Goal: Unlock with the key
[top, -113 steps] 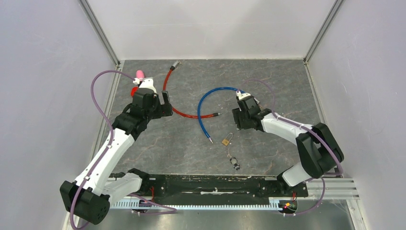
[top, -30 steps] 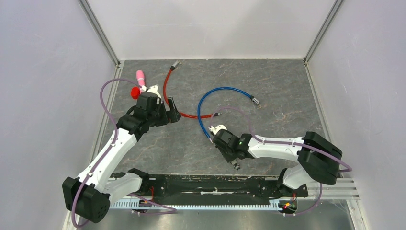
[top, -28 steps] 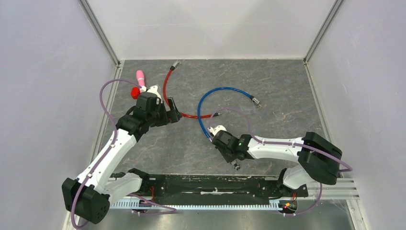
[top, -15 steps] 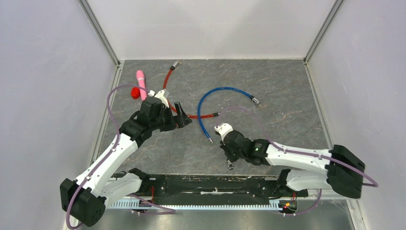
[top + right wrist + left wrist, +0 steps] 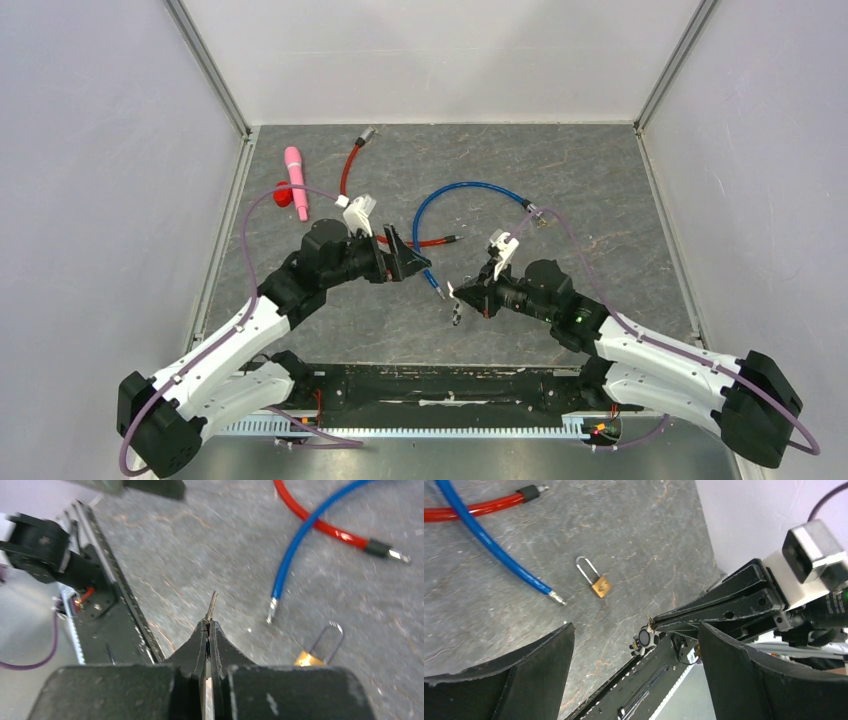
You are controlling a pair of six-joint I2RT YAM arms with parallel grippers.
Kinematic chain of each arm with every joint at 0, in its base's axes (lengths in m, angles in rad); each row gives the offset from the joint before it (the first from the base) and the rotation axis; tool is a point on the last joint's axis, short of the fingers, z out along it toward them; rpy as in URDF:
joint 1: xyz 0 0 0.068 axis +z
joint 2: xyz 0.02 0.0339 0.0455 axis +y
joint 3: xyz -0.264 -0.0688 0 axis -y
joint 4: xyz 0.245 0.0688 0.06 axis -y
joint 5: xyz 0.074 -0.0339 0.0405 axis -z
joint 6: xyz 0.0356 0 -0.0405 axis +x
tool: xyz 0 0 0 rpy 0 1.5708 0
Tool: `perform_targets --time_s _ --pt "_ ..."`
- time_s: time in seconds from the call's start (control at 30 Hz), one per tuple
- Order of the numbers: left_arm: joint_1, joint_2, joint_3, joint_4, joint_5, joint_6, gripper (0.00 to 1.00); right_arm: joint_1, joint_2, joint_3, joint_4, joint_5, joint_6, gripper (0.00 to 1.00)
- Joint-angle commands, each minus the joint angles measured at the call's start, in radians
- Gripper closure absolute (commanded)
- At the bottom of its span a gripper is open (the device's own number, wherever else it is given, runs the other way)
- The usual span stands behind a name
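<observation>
**Key Held in the Right Pincer, Padlock Lying Free**

The right pincer is closed on a small metal key. The key's blade sticks out beyond the fingertips and is held clear of the grey marbled surface. In the left wrist view, a small dark round piece hangs just below those tips.

The brass padlock lies flat on the surface, untouched by either pincer, and its shackle appears closed. It rests just beside the bare metal end of the blue cable. In the top view the right arm hides it.

The left pincer stands wide open and holds nothing. It points toward the right pincer, near it but apart.

The blue cable curves across the middle of the surface. The red cable passes beneath it near the red cable's black-capped end. A pink cylinder lies at the far left, with a red piece touching it.
</observation>
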Motion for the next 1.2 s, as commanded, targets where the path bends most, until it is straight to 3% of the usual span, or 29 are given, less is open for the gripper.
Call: perform_targets --time_s 0.0,0.17,0.43,0.63,0.97,1.17 --pt "-0.049 -0.017 -0.022 0.178 0.038 -0.052 0.04 -0.017 -0.038 -0.007 0.226 -0.14 0.023 1.0" --pt "-0.083 0.002 -0.045 0.277 0.049 -0.071 0.1 -0.019 -0.041 0.003 0.3 -0.191 0.05 1.0" --pt "-0.124 0.039 -0.053 0.359 0.074 -0.096 0.43 -0.022 -0.044 -0.009 0.37 -0.217 0.09 1.0" --pt "-0.149 0.053 -0.053 0.365 0.066 -0.102 0.45 -0.026 -0.067 -0.024 0.375 -0.183 0.093 1.0" --pt "-0.181 0.064 -0.047 0.374 0.051 -0.105 0.63 -0.035 -0.073 -0.029 0.381 -0.167 0.106 1.0" --pt "-0.188 0.059 -0.039 0.375 0.047 -0.105 0.91 -0.035 -0.071 -0.033 0.386 -0.159 0.112 1.0"
